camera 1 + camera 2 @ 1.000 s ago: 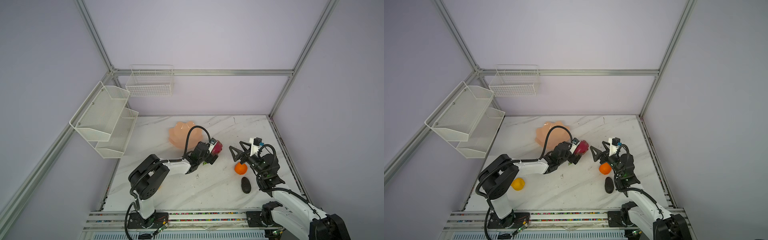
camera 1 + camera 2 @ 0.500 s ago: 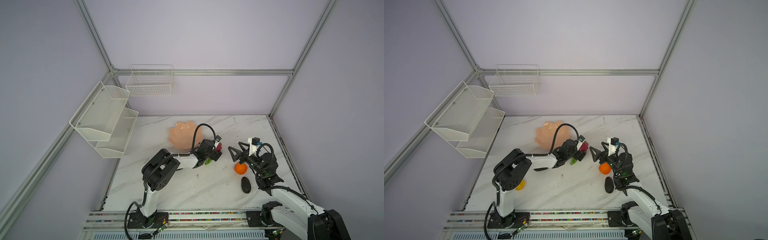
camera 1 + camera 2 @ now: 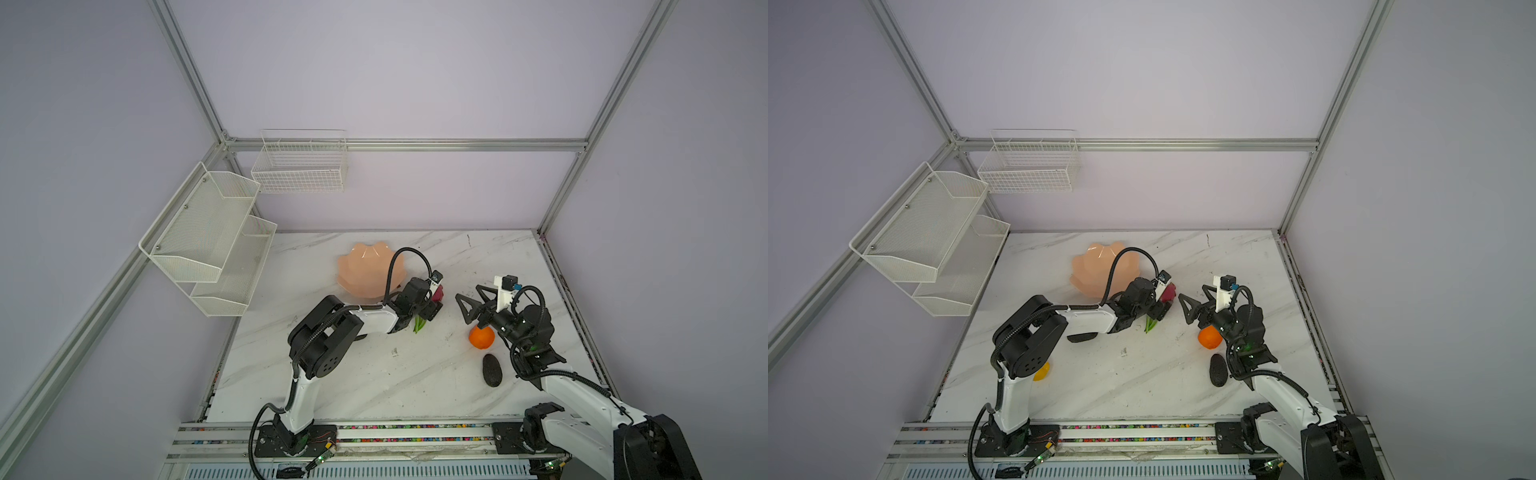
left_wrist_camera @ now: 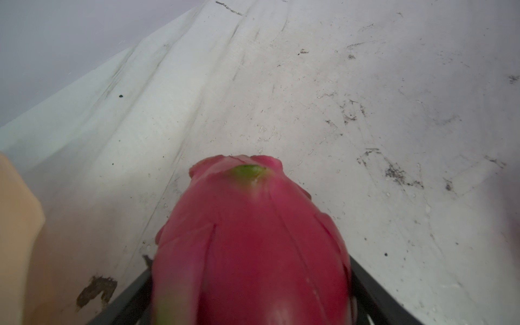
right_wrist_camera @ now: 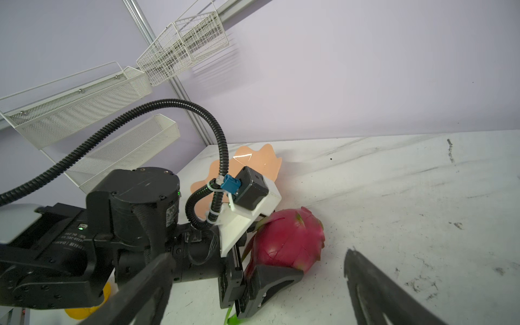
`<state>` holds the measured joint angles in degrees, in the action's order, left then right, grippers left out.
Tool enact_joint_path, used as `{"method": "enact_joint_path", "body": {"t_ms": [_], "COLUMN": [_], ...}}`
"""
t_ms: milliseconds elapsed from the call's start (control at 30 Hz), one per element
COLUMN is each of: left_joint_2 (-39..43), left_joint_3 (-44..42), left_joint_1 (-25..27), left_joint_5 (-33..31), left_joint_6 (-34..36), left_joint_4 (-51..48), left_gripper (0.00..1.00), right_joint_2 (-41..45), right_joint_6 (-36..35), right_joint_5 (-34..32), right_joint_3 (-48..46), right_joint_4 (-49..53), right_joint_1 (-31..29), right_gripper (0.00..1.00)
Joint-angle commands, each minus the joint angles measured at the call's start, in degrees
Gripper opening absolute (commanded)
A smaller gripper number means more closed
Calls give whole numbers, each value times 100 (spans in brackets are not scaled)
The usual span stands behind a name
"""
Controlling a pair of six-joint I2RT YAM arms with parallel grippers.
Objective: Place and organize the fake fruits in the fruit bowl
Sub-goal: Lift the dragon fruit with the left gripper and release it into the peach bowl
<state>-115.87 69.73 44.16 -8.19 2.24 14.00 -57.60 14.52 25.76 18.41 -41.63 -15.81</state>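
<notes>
Top views: magenta, scaled dragon fruit (image 3: 437, 293) with green tip lies on the white marbled desk (image 3: 374, 374) at lower frame centre, just lower right of the scalloped peach-pink bowl (image 3: 361, 270), with the left tool (image 4: 250, 292) closing around both flanks. Probably light, rigid and slick, it is best held across its broad belly, not the leafy tip. Empty, the right tool (image 3: 464, 309) gapes wide; the motor label, inverted in the right wrist view, is unreadable.

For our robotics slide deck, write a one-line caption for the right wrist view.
Left gripper closing on a dragon fruit on the table, beside the bowl.
</notes>
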Motion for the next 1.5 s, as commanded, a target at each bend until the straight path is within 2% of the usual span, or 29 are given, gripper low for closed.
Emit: {"method": "enact_joint_path", "body": {"t_ms": [0, 167, 267, 333, 500, 667, 1233, 1467], "left_joint_2": [818, 1558, 1803, 1785, 1572, 1379, 322, 144], "left_joint_3": [-83, -433, -329, -76, 290, 365, 1178, 1359], "left_joint_1": [-24, -131, -395, -654, -1284, -1709, -2166, -2193], "left_joint_5": [-30, -67, -446, -971, -1327, -1362, -1130, -980], "left_joint_6": [-89, -204, -357, -699, -781, -826, -856, -838], "left_joint_4": [467, 667, 168, -369, -1232, -1256, -1571, -1718], "left_gripper": [76, 72, 72, 71, 71, 71, 73, 82], "right_joint_2": [-43, -133, -230, -320, -508, -767, -1155, -1218], "right_joint_6": [-57, -14, 63, 41, -513, -565, -714, -739], "right_joint_5": [56, 170, 405, 501, -124, -617, -598, -590], "right_joint_3": [144, 132, 92, 91, 229, 108, 282, 329], "right_joint_4": [-174, -288, -584, -806, -730, -1260, -1148, -1097], "right_joint_1": [-27, -28, -105, -337, -1316, -1807, -1899, -1899], "right_gripper": [97, 97, 97, 97, 97, 97, 97, 98]}}
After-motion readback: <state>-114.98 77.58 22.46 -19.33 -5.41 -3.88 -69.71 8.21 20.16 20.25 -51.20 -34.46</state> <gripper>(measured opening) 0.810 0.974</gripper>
